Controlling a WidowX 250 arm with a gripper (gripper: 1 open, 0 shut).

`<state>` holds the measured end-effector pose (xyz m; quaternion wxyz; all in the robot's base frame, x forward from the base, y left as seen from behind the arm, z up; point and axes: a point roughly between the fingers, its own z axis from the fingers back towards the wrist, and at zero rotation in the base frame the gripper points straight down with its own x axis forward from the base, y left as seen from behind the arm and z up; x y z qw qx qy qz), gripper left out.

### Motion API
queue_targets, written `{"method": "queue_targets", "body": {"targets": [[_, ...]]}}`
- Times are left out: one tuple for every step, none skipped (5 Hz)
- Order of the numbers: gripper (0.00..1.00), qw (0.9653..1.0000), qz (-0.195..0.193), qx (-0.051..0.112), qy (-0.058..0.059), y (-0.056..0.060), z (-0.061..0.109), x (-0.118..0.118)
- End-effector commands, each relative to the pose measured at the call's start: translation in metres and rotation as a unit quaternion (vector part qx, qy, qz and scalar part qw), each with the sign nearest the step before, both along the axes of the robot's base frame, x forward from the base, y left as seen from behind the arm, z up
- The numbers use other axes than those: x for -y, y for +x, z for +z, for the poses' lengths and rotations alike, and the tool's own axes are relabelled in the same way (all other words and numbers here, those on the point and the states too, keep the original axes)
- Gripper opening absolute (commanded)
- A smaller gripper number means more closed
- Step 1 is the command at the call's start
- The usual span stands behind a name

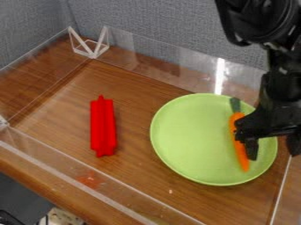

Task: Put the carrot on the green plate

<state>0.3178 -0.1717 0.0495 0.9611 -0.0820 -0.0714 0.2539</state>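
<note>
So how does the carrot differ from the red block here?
The carrot is orange and tapered; the red block is red, ridged and even in width. The carrot lies on the green plate, right under the end effector; the block lies on the wooden table, well apart. Both lie flat.

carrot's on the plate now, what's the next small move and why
Probably open the jaws and release the carrot. The carrot already lies on the right side of the green plate, and the jaws are still closed on it, so it only needs letting go.
</note>
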Motion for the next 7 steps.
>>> {"method": "queue_targets", "body": {"targets": [[1.00, 0.9996, -0.016, 0.021, -0.007, -0.003, 0.012, 0.004], [1.00, 0.9995, -0.019, 0.021, -0.010, -0.002, 0.028, 0.015], [1.00, 0.9994, -0.023, 0.022, -0.011, 0.000, 0.043, 0.017], [1.00, 0.9993, -0.026, 0.024, -0.011, 0.000, 0.054, 0.018], [1.00, 0.9993, -0.024, 0.025, -0.011, 0.000, 0.056, 0.018], [1.00, 0.9994, -0.022, 0.025, -0.010, -0.001, 0.054, 0.019], [1.00, 0.9995, -0.012, 0.026, -0.009, -0.003, 0.053, 0.015]]}}
